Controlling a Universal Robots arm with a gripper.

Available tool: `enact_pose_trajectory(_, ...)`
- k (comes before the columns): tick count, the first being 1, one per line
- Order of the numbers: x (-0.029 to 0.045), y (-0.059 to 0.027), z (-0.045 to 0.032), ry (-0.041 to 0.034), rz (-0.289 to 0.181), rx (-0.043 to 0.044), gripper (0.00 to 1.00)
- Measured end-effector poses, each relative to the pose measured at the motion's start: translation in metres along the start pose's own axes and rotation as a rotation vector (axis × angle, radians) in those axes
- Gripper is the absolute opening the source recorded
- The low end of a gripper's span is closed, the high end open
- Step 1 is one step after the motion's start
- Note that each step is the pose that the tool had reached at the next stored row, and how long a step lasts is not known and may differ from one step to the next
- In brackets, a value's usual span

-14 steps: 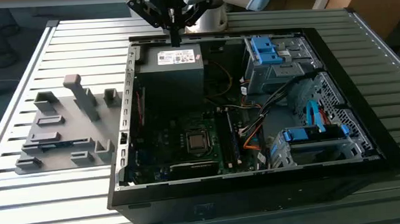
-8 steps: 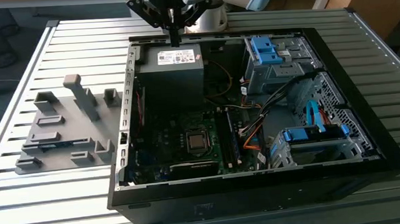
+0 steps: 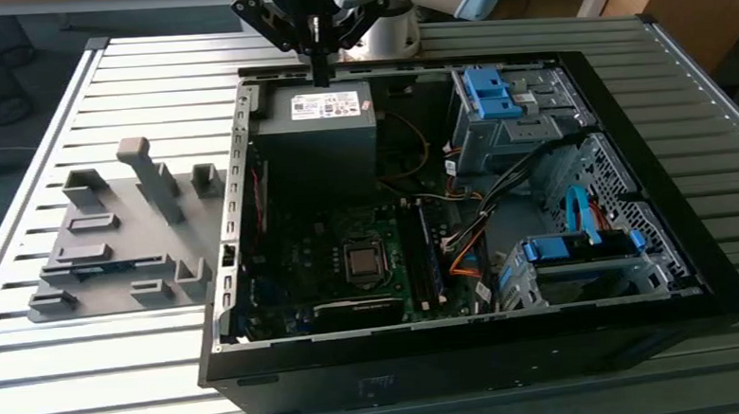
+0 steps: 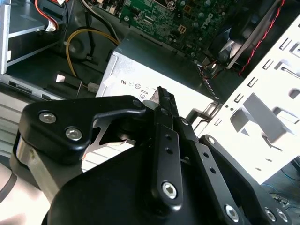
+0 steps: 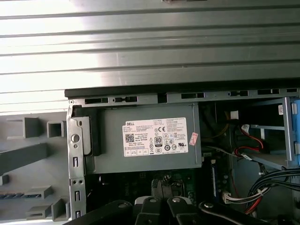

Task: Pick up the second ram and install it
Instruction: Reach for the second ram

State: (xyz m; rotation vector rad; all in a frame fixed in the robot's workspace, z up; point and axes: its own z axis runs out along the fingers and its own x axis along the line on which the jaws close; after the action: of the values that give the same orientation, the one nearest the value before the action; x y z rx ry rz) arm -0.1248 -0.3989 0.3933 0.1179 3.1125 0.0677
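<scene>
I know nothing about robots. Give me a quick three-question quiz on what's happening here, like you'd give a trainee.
1. Choose: the hand hovers over the A) power supply B) keyboard C) monitor.
2. True or false: the hand holds the ram.
3. Fill in: the ram sits in a slot on the ___ inside the case.

Key: 1 A. 2 false. 3 motherboard.
</scene>
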Motion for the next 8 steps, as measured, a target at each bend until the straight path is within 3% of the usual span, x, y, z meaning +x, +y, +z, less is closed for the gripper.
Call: enact_pose_trajectory(8,0.0013,-0.0001,0.0000,0.0000,0.000,0.0000,0.11)
